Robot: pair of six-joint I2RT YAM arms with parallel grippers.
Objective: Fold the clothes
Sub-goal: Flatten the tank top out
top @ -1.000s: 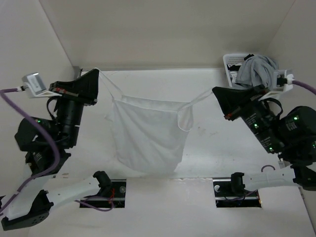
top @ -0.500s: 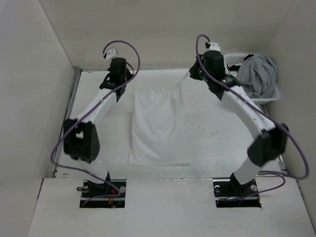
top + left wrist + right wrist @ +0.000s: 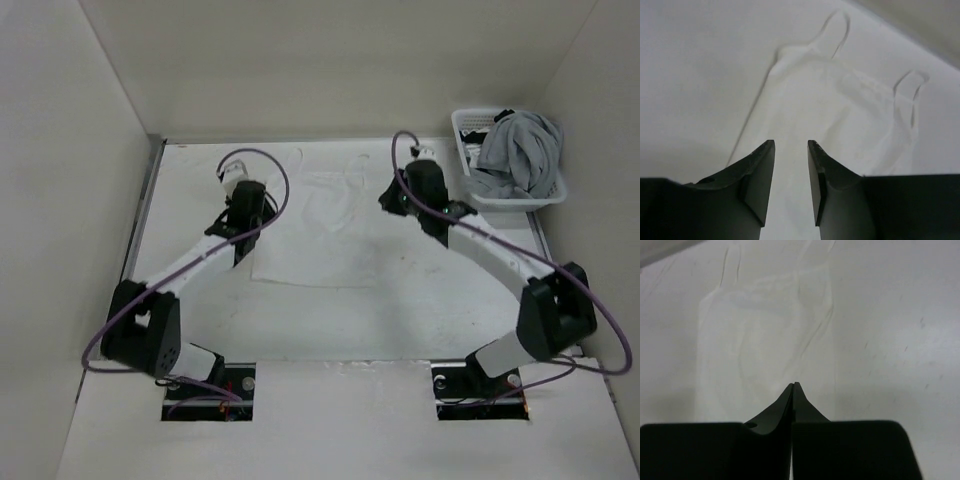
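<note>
The clothes (image 3: 315,232), one plain white strappy garment, lie spread flat on the white table, shoulder straps toward the far wall. My left gripper (image 3: 252,212) hovers over its left edge. In the left wrist view this gripper (image 3: 791,146) is open, with only cloth (image 3: 840,107) showing on the table through the gap and a strap loop (image 3: 834,31) ahead. My right gripper (image 3: 390,200) is just off the garment's right edge. In the right wrist view its tips (image 3: 794,385) are pressed together with nothing visible between them, and the garment (image 3: 765,335) lies beyond.
A white slatted basket (image 3: 548,192) stands at the back right corner with grey garments (image 3: 520,150) heaped in it. Tall walls close the table on the left, far and right sides. Purple cables loop above both wrists.
The garment, held up by its straps a second ago, was brought to the far side and now lies flat. Both arms pulled back toward me and lowered. The left jaws opened.
</note>
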